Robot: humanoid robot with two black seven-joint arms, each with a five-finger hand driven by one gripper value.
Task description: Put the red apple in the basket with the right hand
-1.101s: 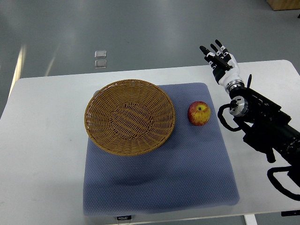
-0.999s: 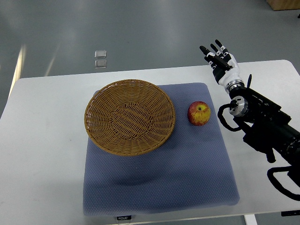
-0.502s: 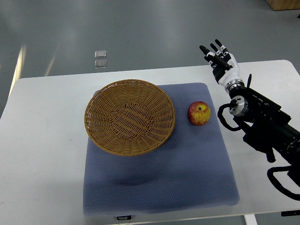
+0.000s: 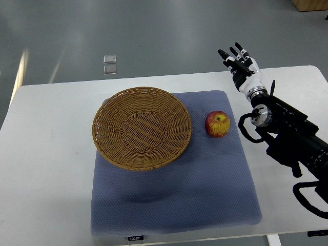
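blue mat — white table

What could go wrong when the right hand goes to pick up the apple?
The red apple is round and lies free on the blue mat, so a glancing touch may roll it away. It sits close to the basket rim, leaving little finger room there. The right hand, open, is well away from it.

light: bright, even, overhead | shadows: soft | glare: streak on floor | focus: sharp
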